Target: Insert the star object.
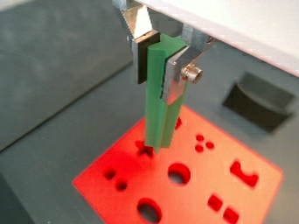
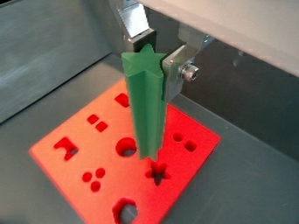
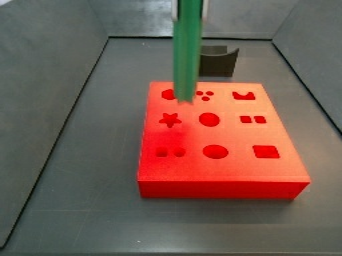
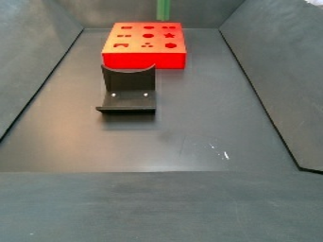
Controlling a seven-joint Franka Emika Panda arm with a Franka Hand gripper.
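Dark grey counter (image 4: 164,180) carries the red block (image 3: 221,150). Above it, the end effector (image 2: 158,54) clamps the star object (image 2: 149,105) upright, tip hovering just beside the star hole (image 2: 158,173); alignment, then lowering, seems next.

We see a red block (image 3: 241,172) lying flat on the dark grey floor (image 4: 190,132), straight under the gripper (image 1: 160,83). Its top face is cut with shaped holes — a star hole (image 3: 170,120), a round hole (image 3: 210,120), a square hole (image 3: 266,152) and a cluster of small dots (image 3: 207,96) among them. Near one side of the block, apart from it, stands the fixture (image 4: 127,90) — upright back toward the block. Grey walls (image 3: 54,20) close in the floor.
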